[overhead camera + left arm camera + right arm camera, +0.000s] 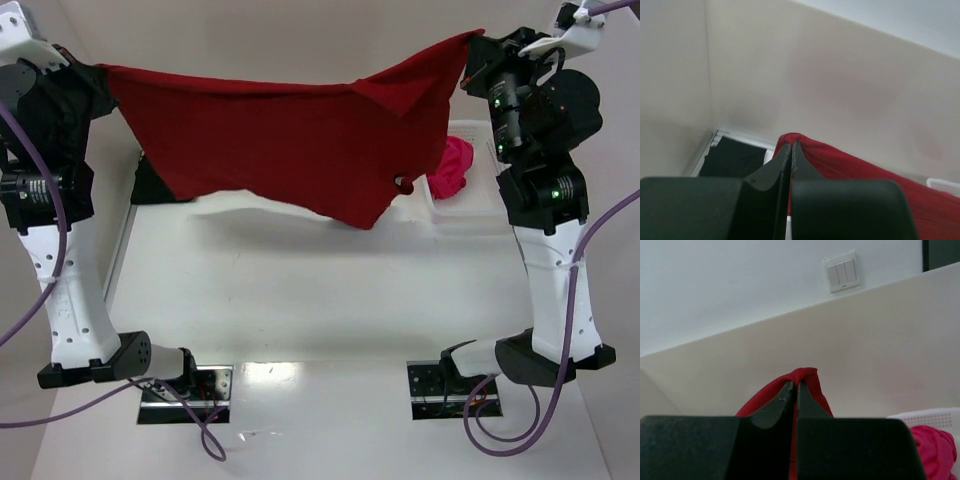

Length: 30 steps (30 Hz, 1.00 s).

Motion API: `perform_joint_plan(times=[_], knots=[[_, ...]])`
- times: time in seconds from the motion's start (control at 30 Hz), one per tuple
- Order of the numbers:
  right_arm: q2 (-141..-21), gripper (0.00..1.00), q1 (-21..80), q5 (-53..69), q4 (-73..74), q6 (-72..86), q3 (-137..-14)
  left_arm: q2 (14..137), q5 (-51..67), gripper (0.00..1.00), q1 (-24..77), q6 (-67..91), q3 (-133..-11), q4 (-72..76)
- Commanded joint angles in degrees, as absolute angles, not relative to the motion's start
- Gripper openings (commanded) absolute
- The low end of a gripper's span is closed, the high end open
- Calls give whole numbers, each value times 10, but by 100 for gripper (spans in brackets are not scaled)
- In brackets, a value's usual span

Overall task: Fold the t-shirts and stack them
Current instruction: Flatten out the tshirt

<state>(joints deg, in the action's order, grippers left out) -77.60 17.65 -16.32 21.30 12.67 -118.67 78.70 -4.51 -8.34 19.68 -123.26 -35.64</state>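
The dark crimson red t-shirt hangs stretched in the air between both arms, high above the table. My left gripper is shut on its left top corner, with red cloth bunched over the fingertips. At the shirt's right top corner, my right gripper is shut on a fold of cloth. The magenta-pink t-shirt lies crumpled in the basket. A black t-shirt lies flat at the table's back left, partly hidden behind the red one.
The white lattice basket stands at the back right, under my right arm. A beige wall rises behind the table, with a light switch above it. Both arm bases and their cables sit at the near edge.
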Motion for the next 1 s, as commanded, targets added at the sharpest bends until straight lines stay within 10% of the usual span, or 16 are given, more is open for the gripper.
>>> perform_joint_plan(times=[0.0,0.3,0.97], knots=[[-788,1,180,-173,165,116,-1191,804,-33,0,-85,209,-1250,-313],[-683,1,180,-168,192,162,-986,690,-41,0,-85,208,-1018,-294],[-519,1,180,-163,309,131,-1123,426,-123,0,-43,185,-1045,-346]])
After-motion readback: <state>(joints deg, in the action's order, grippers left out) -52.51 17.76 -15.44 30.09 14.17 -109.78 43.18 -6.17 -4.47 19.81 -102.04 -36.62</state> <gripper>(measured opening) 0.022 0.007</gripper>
